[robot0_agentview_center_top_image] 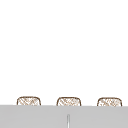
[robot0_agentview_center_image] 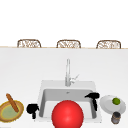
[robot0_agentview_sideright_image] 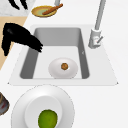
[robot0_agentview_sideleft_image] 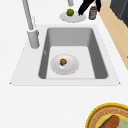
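My right hand hovers over the sink's right rim, fingers straight and holding nothing; in the right side view this right hand points over the basin. It hangs just left of a white plate bearing a green lime. My left hand floats by the sink's left rim with relaxed fingers hanging down, holding nothing. Inside the basin lies a white plate with a small brown morsel on it. A big red ball covers the sink's front in the front view.
A yellow-rimmed bowl with a brown stick-shaped food sits on the counter at the left. A dark jar stands before the lime plate. The faucet rises behind the basin. Wicker chair backs line the counter's far edge.
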### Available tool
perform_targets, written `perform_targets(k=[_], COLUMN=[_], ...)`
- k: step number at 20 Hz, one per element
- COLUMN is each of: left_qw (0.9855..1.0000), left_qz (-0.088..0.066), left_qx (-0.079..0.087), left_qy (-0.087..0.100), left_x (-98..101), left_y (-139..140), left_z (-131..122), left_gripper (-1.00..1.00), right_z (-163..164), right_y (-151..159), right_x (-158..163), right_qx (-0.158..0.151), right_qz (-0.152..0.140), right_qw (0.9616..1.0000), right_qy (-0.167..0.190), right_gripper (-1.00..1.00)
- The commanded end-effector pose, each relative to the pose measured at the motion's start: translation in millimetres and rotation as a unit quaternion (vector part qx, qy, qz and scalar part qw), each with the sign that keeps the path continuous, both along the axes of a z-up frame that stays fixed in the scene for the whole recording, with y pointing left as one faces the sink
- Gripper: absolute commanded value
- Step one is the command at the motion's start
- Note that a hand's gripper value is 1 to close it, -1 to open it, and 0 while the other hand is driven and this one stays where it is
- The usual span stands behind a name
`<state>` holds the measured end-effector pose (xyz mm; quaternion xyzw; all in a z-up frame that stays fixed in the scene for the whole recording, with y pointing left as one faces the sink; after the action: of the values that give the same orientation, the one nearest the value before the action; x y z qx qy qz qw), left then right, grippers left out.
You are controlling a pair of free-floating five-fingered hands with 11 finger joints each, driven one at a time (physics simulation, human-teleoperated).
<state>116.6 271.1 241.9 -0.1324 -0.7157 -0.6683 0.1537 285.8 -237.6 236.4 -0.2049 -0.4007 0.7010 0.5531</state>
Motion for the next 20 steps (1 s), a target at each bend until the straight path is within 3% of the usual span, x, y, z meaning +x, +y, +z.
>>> perform_targets(k=[1,5,18,20], left_qw=[1.0,1.0,1.0,1.0], left_qz=[0.0,0.0,0.0,0.0], left_qx=[0.0,0.0,0.0,0.0], left_qy=[0.0,0.0,0.0,0.0], left_x=[0.0,0.0,0.0,0.0], left_y=[0.0,0.0,0.0,0.0], left_z=[0.0,0.0,0.0,0.0], left_gripper=[0.0,0.0,0.0,0.0], right_z=[16.7,21.8,4.5,5.8], right_y=[-0.9,-1.0,26.6,24.0], right_x=[-24.2,-46.9,-117.1,-117.0], right_qx=[0.003,-0.001,-0.03,-0.033], right_qz=[-0.01,-0.019,-0.084,-0.075], right_qw=[0.9999,0.9997,0.9958,0.9962], right_qy=[0.006,0.015,-0.019,-0.029], right_gripper=[-1.0,-1.0,-1.0,-1.0])
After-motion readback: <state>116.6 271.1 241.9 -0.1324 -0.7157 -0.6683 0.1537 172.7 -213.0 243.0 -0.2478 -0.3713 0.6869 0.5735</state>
